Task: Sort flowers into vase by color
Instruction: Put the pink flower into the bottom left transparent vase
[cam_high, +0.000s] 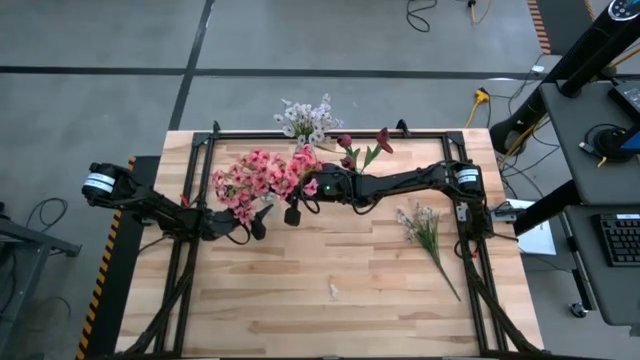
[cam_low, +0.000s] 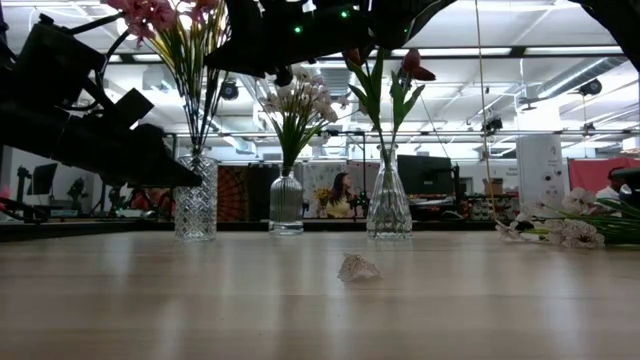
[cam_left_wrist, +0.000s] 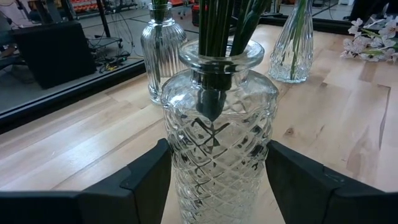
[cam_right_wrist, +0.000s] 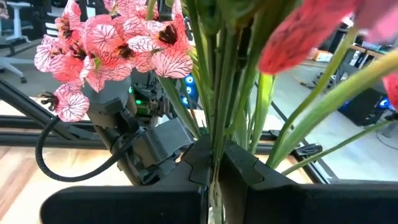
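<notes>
A diamond-cut glass vase (cam_left_wrist: 217, 143) (cam_low: 196, 200) stands at the table's far left with pink flowers (cam_high: 255, 180) (cam_right_wrist: 118, 43) in it; their green stems pass through its neck. My left gripper (cam_left_wrist: 217, 171) (cam_high: 262, 222) reaches in from the table's left, one finger on either side of the vase's body. My right gripper (cam_right_wrist: 214, 168) (cam_high: 303, 190) comes level from the right, above the vase. It is shut on green stems just below the pink blooms. My left gripper has the vase's body between its two fingers, which lie against opposite walls (cam_left_wrist: 177, 180) below the shoulder. The fingers come nearly level from the table's left. The vase stands upright on the table. My right gripper pinches the pink flowers' green stems (cam_right_wrist: 216, 140) between its two shut fingers. One stem or several, I cannot tell. The fingers come level from the table's right and lie across the upright stems, whose lower ends reach into the vase's neck (cam_left_wrist: 211, 68).
A ribbed vase with white flowers (cam_low: 286, 200) and a flared vase with dark red tulips (cam_low: 388, 205) stand in line to the right. Loose white flowers (cam_high: 425, 230) lie on the table's right. A fallen petal (cam_low: 358, 267) lies mid-table. A black rail (cam_high: 300, 133) borders the table.
</notes>
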